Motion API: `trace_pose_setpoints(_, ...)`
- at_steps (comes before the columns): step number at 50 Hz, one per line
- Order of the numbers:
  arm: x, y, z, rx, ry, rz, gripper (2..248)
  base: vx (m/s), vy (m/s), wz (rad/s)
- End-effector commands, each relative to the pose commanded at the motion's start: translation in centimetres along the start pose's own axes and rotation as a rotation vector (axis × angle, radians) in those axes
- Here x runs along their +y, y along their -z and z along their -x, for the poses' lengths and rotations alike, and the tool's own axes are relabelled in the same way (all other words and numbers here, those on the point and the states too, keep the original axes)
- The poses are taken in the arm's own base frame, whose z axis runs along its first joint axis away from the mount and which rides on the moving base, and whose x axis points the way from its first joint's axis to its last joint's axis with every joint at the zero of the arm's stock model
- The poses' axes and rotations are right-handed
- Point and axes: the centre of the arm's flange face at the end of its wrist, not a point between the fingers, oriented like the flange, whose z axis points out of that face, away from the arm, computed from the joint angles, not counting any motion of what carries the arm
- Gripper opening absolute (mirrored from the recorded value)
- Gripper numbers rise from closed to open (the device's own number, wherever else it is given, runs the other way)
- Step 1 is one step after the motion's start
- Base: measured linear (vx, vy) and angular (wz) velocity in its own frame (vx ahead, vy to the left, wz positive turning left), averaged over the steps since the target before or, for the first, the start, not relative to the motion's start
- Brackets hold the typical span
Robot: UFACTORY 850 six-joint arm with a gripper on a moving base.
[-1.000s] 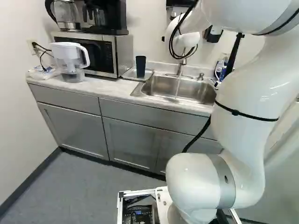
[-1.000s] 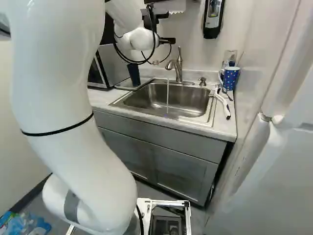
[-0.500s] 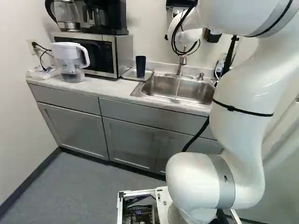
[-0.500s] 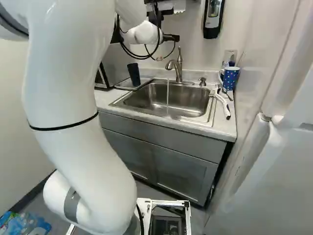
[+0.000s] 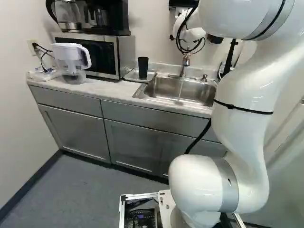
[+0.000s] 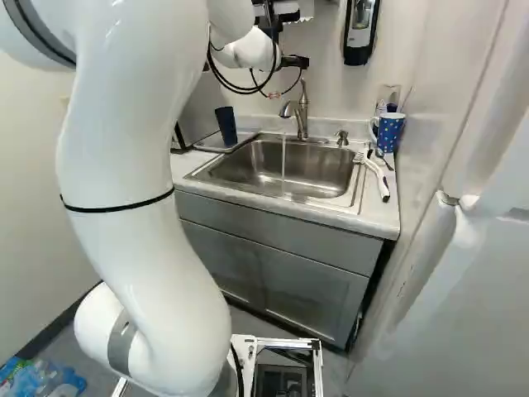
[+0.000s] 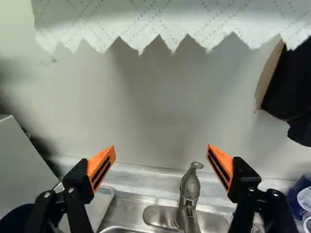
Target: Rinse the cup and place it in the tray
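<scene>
Cup (image 5: 143,67) is out of my grip: my gripper (image 7: 161,147) stands wide open, nothing between its jaws. I have the faucet (image 7: 188,194) ahead and low, in the gap between them as the wrist view looks, and a paper towel (image 7: 170,17) hanging ahead of it. The cup is lower, off to the left and outside the jaws, upright in the tray (image 5: 151,76) beside the sink (image 6: 248,166), near the microwave (image 5: 125,53). So I'd call the placing done; whether it got its rinse I can't tell from here. Water (image 6: 283,161) runs into the sink, so I judge that shutting the faucet is what's left, with care not to knock the spout sideways
</scene>
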Motion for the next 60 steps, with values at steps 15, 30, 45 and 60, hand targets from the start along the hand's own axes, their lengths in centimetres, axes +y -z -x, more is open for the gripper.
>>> trace_pose_setpoints(15,0.0,-0.2,0.0,0.001,0.000,-0.001,247,0.000,0.000,0.000)
trace_pose_setpoints(30,-0.1,-0.9,0.0,0.003,0.000,-0.002,247,0.000,0.000,0.000)
trace_pose_setpoints(45,-0.3,-2.0,0.0,-0.002,0.001,-0.005,247,0.000,0.000,0.000)
trace_pose_setpoints(60,-0.5,-3.1,0.3,-0.030,0.001,-0.007,247,0.000,0.000,0.000)
